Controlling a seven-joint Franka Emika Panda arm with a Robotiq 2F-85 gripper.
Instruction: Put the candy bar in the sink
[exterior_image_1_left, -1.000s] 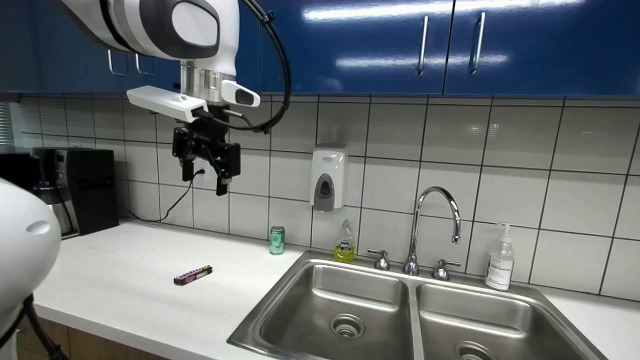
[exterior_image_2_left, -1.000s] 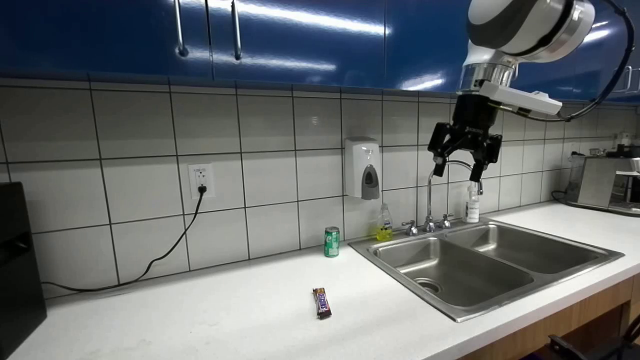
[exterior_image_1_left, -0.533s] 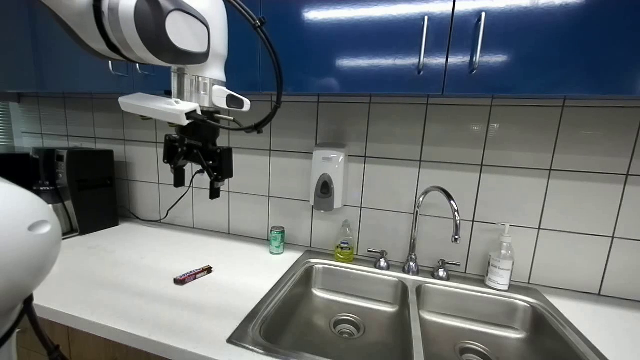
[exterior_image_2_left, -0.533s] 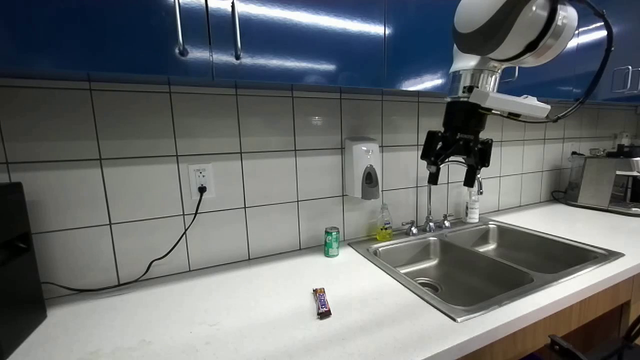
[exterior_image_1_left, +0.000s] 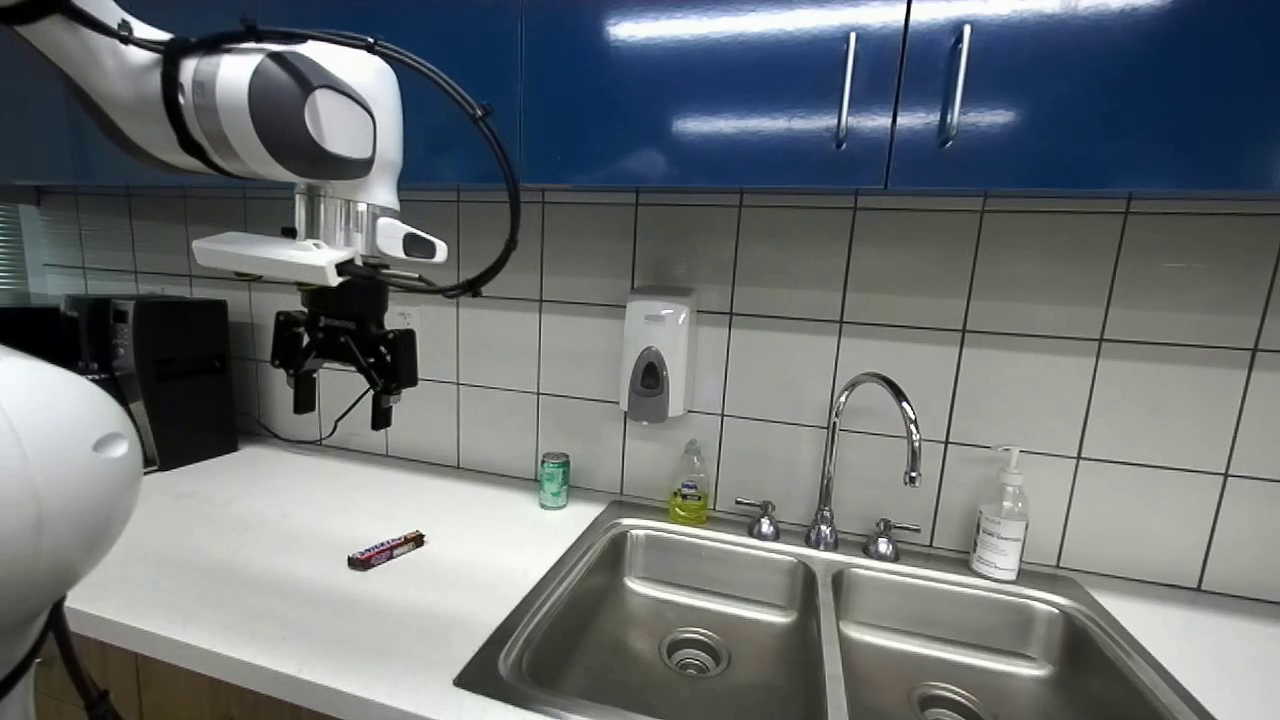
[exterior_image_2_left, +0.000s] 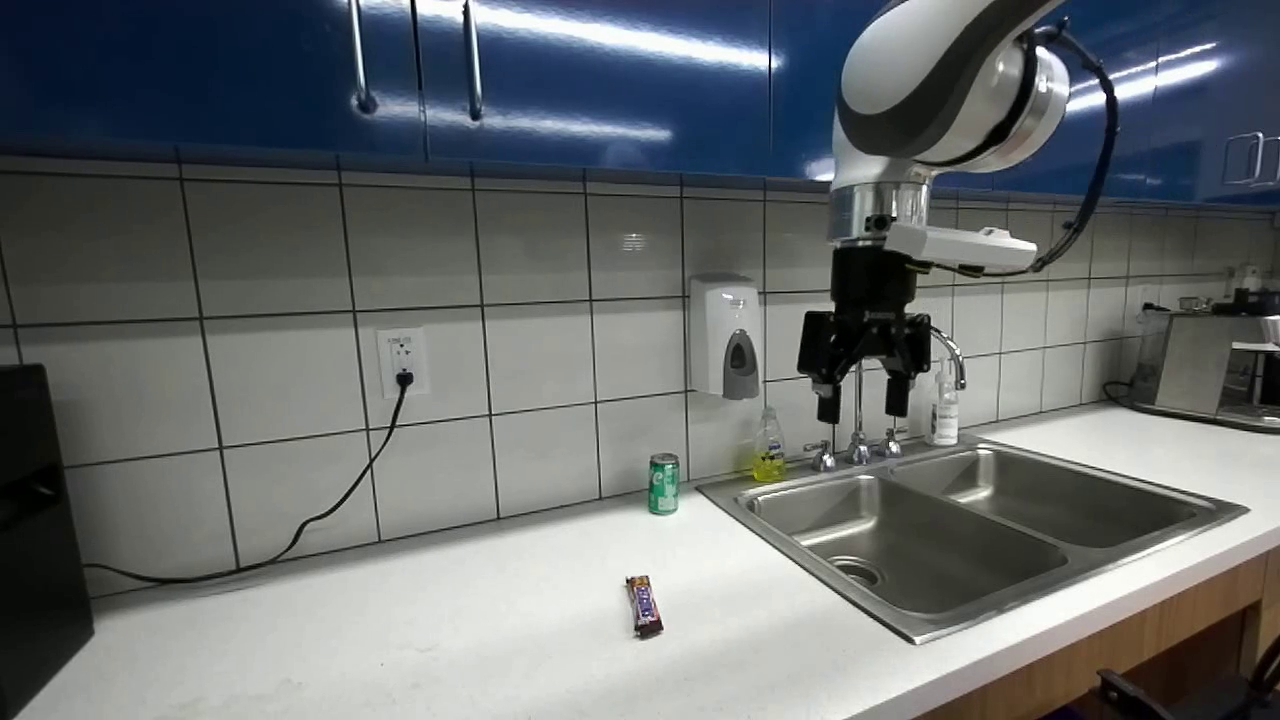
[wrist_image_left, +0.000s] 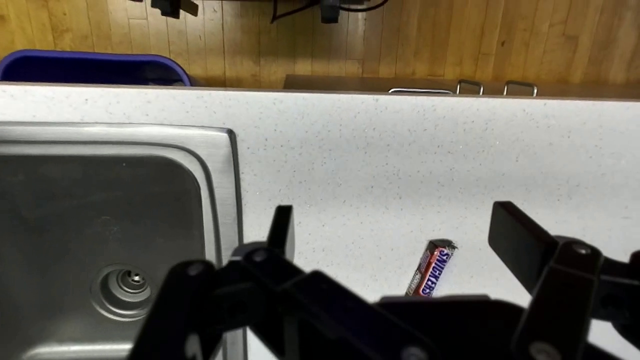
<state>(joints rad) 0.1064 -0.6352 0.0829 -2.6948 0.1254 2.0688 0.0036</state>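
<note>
The candy bar, in a dark maroon wrapper, lies flat on the white counter left of the sink in both exterior views (exterior_image_1_left: 386, 551) (exterior_image_2_left: 645, 607). In the wrist view the candy bar (wrist_image_left: 431, 270) shows between the fingers, tilted, its lower end hidden behind the gripper body. The steel double-bowl sink (exterior_image_1_left: 826, 620) also shows in an exterior view (exterior_image_2_left: 815, 560) and at the left of the wrist view (wrist_image_left: 225, 200). My gripper is open and empty, pointing down, well above the counter in both exterior views (exterior_image_1_left: 342, 408) (exterior_image_2_left: 862, 405); its fingers spread wide in the wrist view (wrist_image_left: 392, 225).
A green can (exterior_image_1_left: 554, 480) stands by the tiled wall near the sink. A yellow soap bottle (exterior_image_1_left: 689, 485), the gooseneck faucet (exterior_image_1_left: 830, 470) and a pump bottle (exterior_image_1_left: 1000, 530) line the sink's back. A wall dispenser (exterior_image_1_left: 657, 355) hangs above. A black appliance (exterior_image_1_left: 180, 385) stands at the far left.
My gripper has moved lower, and leftward in both exterior views, staying open. The candy bar and the sink have not moved.
</note>
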